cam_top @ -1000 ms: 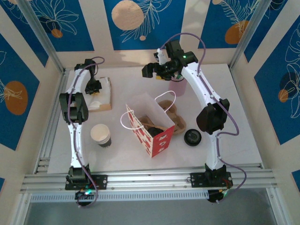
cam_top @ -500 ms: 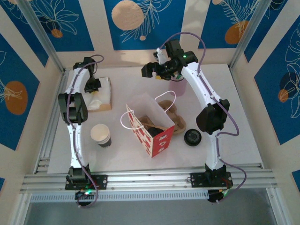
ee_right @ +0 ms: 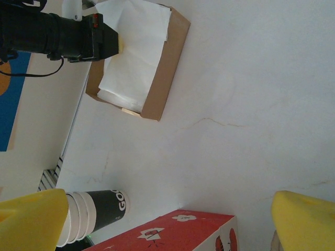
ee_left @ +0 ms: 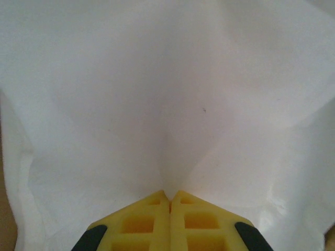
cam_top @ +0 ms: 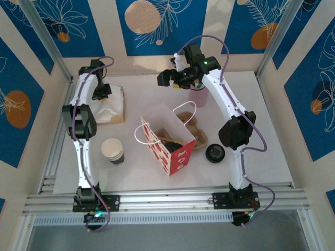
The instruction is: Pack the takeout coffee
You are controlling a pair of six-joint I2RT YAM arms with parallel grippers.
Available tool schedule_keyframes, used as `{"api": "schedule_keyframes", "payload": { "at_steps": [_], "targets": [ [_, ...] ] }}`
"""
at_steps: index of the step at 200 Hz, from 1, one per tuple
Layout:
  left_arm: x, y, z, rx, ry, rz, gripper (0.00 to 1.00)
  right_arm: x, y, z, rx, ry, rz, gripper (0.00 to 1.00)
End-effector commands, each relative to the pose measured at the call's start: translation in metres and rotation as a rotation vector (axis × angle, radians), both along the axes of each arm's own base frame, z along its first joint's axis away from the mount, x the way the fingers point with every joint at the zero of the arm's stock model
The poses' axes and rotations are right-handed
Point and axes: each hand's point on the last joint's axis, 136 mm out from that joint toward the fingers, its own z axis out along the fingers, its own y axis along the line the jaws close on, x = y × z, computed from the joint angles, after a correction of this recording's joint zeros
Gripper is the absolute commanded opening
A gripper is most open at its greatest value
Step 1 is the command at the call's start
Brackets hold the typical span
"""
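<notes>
Left gripper (ee_left: 168, 196) jaws pinch thin white paper napkin (ee_left: 157, 94) tight; right gripper (cam_top: 165, 78) jaws gape wide

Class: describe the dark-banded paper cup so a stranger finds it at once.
Find the red-and-white bag mid-table. Left of it, apart, stands the paper cup. Unlike the pink cup at the back, it has a dark side and white rim.

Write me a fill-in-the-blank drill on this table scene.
1. The left gripper is ____ on a white napkin.
2. The right gripper has its jaws ____.
3. The paper cup stands on the ____ side of the red-and-white bag; the black lid lies on the other side.
Missing words: shut; open; left.
</notes>
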Motion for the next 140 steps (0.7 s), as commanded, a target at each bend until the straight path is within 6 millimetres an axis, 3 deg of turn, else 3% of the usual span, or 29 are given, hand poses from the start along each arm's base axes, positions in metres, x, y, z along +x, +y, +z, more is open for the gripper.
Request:
{"api": "schedule_keyframes", "payload": {
  "at_steps": [1,69,105,140],
  "targets": [
    [-0.003,0.004,0.056,-0.019,-0.103,0.009,0.0,-0.007,0.004,0.006,0.002,-0.007,0.026,0.99],
    [-0.013,0.0,0.11,-0.032,-0.219,-0.02,0.0,-0.01,0.002,0.025,0.012,-0.041,0.014,0.99],
    [-0.014,-0.025,0.163,-0.085,-0.382,-0.113,0.0,-0.015,0.003,0.052,0.065,-0.067,0.004,1.0],
    [-0.021,-0.065,0.217,-0.099,-0.527,-0.255,0.0,-0.027,0.005,0.093,0.17,-0.073,-0.005,0.95]
  ]
}}
